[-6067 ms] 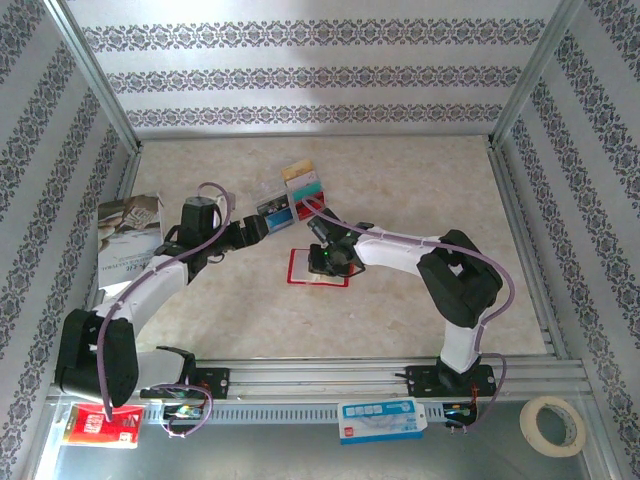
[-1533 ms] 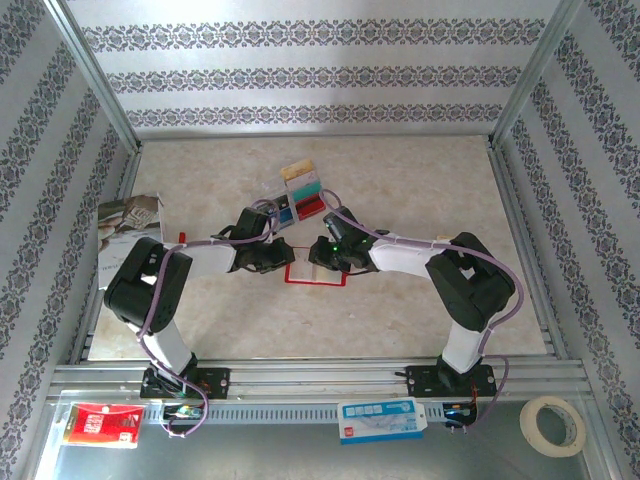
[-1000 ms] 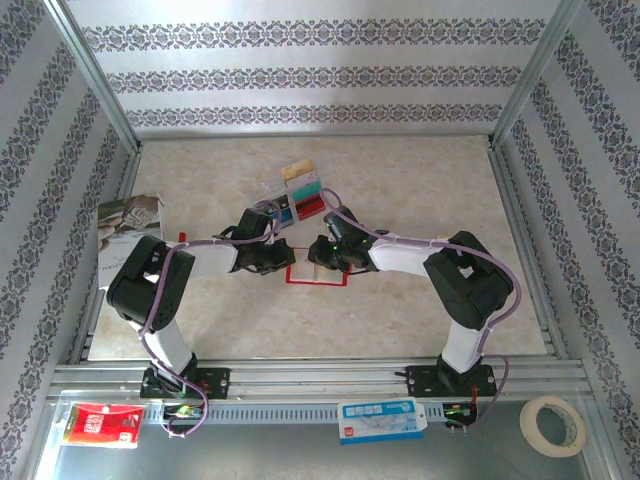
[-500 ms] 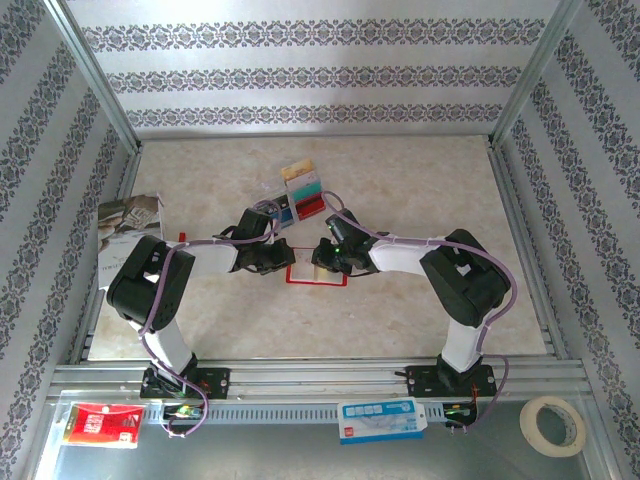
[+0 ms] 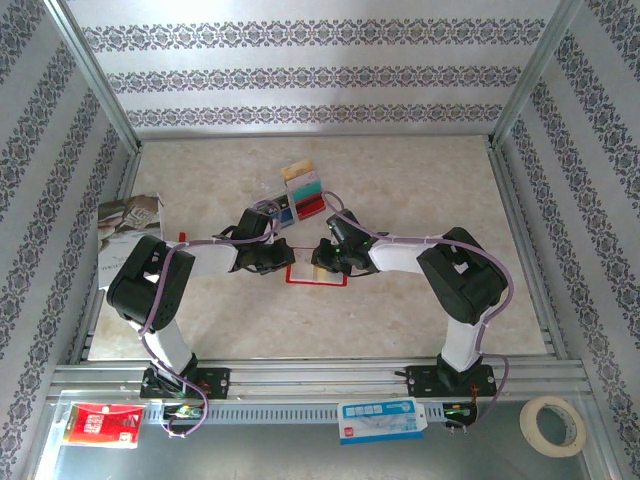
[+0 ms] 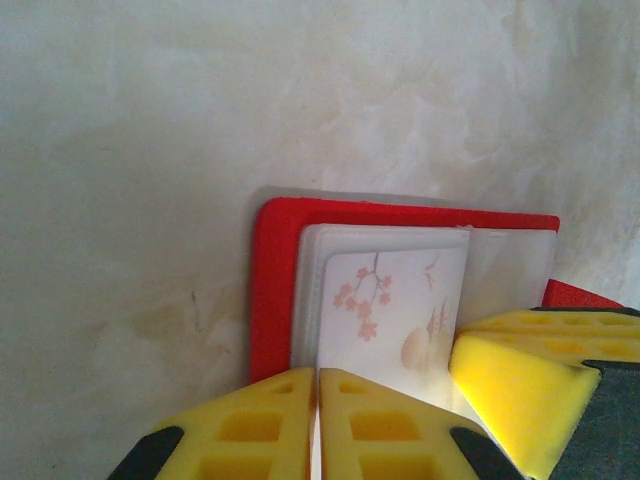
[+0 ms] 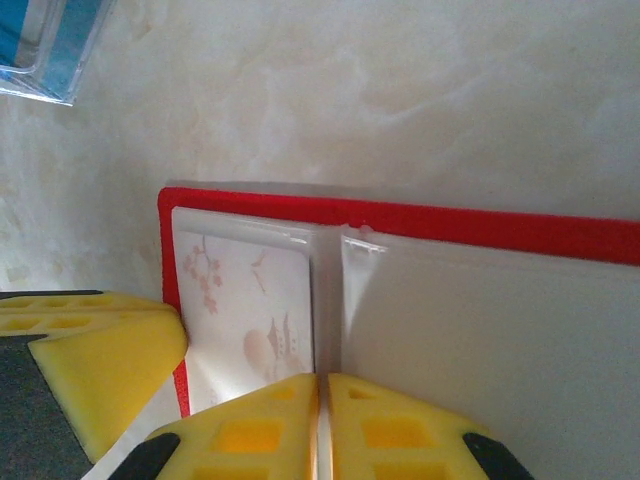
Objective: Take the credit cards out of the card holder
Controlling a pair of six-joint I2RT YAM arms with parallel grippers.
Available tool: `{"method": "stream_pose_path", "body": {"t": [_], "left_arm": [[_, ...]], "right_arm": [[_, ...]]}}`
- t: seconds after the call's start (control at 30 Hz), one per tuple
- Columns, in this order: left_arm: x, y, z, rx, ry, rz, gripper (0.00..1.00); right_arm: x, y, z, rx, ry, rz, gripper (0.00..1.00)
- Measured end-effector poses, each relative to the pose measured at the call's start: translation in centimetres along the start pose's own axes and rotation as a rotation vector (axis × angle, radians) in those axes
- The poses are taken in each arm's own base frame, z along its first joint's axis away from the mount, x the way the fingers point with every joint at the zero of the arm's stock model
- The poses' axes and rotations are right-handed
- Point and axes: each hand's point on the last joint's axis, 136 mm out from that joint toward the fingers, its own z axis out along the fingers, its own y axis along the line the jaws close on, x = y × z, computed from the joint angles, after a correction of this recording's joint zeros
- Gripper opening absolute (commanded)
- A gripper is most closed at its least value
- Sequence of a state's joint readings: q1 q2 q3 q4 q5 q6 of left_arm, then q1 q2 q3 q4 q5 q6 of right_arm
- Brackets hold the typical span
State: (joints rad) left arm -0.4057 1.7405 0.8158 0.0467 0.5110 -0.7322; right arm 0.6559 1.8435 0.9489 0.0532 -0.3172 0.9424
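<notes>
At the tips of the L gripper, both yellow fingers are pressed together with only a hairline seam betw. them. Whether anything is pinched cannot be told. The tips sit over the near edge of the card holder, which lies open and flat on the table. Directly ahead of the tips is a pale clear pocket w/ a blossom-print card seated inside.

R gripper: fingers nearly closed w/ a narrow gap, contents betw. them not discernible. Its tips sit over the holder's centre fold. The printed card is in the pocket just left of the tips; the pocket to the right shows plain and pale. The two grippers face each other, a little apart, from opp. sides of the holder.

Beyond both grippers, on the far side of the holder, coloured cards lie in clear plastic boxes. The blue and red ones are nearest the tips, the tan one farthest. A magazine lies well left of the L gripper, at the table edge.
</notes>
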Motion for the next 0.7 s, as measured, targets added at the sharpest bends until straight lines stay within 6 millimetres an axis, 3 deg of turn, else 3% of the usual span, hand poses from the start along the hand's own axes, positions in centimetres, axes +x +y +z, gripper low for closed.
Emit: {"method": "stream_pose_path", "body": {"t": [0.47,0.7], "left_arm": [[-0.04,0.00,0.06,0.000,0.001,0.003,0.10],[-0.04,0.00,0.06,0.000,0.001,0.008,0.10]], "right_arm": [[0.02,0.41,0.13,-0.051,0.004,-0.013,0.14],[-0.05,0.36,0.10,-0.060,0.005,-0.012,0.10]]}}
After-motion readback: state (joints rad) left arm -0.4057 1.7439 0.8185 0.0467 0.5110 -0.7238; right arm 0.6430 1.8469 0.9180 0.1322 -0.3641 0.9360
